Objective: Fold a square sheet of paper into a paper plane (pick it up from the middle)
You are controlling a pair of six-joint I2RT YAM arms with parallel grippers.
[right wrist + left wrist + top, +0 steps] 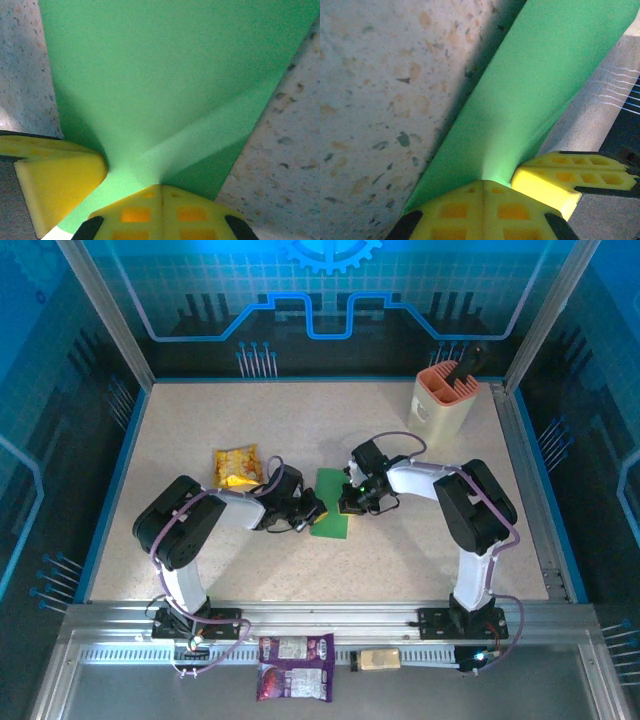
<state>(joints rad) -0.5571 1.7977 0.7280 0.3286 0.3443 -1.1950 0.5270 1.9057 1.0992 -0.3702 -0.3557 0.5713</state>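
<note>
Here the square sheet of paper [331, 502] sits between left pincer [313, 514] and right pincer [350, 504], both clamped on it.

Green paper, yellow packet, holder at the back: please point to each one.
green paper [331, 498]: top view, middle of the sheet.
yellow packet [238, 466]: top view, centre of the packet.
holder [441, 415]: top view, its cream front wall.
</note>
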